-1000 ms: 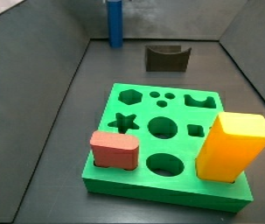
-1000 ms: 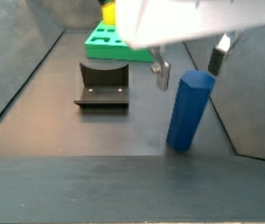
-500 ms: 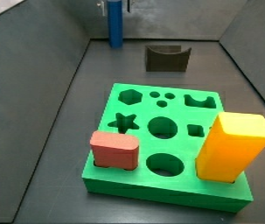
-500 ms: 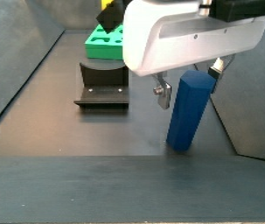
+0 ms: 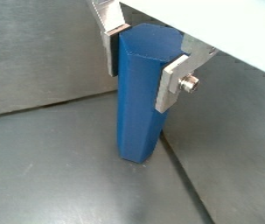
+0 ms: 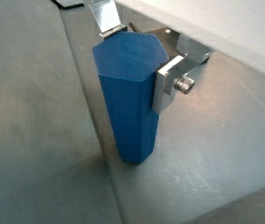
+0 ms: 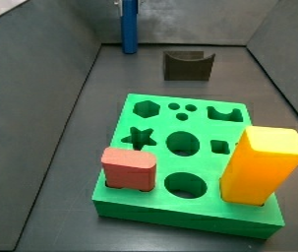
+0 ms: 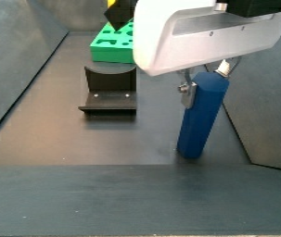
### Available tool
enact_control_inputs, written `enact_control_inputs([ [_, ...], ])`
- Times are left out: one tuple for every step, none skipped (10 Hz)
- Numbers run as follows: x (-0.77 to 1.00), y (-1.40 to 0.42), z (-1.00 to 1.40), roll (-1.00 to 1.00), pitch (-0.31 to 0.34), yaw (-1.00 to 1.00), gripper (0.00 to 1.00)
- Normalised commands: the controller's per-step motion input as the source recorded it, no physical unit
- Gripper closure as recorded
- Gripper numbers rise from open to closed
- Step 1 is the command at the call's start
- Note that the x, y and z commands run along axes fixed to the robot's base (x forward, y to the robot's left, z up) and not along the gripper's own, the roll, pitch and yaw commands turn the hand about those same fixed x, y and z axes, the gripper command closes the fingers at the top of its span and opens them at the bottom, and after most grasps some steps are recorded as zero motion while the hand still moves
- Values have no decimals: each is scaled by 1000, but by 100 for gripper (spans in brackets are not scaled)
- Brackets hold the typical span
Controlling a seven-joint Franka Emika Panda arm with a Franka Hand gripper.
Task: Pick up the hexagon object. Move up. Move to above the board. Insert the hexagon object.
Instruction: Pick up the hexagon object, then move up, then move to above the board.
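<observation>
The hexagon object [image 5: 141,96] is a tall blue prism standing upright on the dark floor, seen in both wrist views [image 6: 129,96] and in both side views [image 7: 129,30] [image 8: 201,116]. My gripper [image 5: 142,66] sits around its top, and the silver fingers [image 5: 170,83] press against two opposite sides of it. It also shows in a wrist view [image 6: 138,54] and in a side view [image 8: 205,83]. The green board [image 7: 117,130] with cut-out holes lies apart from the peg, also in a side view [image 8: 109,42].
A tall yellow-orange block [image 7: 263,162] and a short red block [image 7: 128,169] stand in the board. The fixture [image 7: 187,65] stands on the floor between the board and the peg, also in a side view [image 8: 108,88]. Grey walls enclose the floor close beside the peg.
My gripper came down around the top of the blue peg and its fingers closed in from a wide gap onto the peg's sides. The peg has not moved.
</observation>
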Motion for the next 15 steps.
enact_control_inputs([
  [0,0,0,0,0,0,100],
  [0,0,0,0,0,0,100],
  [0,0,0,0,0,0,100],
  [0,0,0,0,0,0,100],
  [0,0,0,0,0,0,100],
  [0,0,0,0,0,0,100],
  [0,0,833,0,0,0,100],
  [-11,-13,852,-7,-2,36,100],
  [-47,-17,701,6,43,28,100],
  [-38,-11,554,32,57,18,100],
  [-25,-5,399,56,69,16,100],
  [-9,-1,197,76,88,18,100],
  [-351,-391,1000,-88,138,-129,100],
  [-354,-399,1000,-89,138,-127,100],
  [-317,-323,1000,-8,50,-82,100],
])
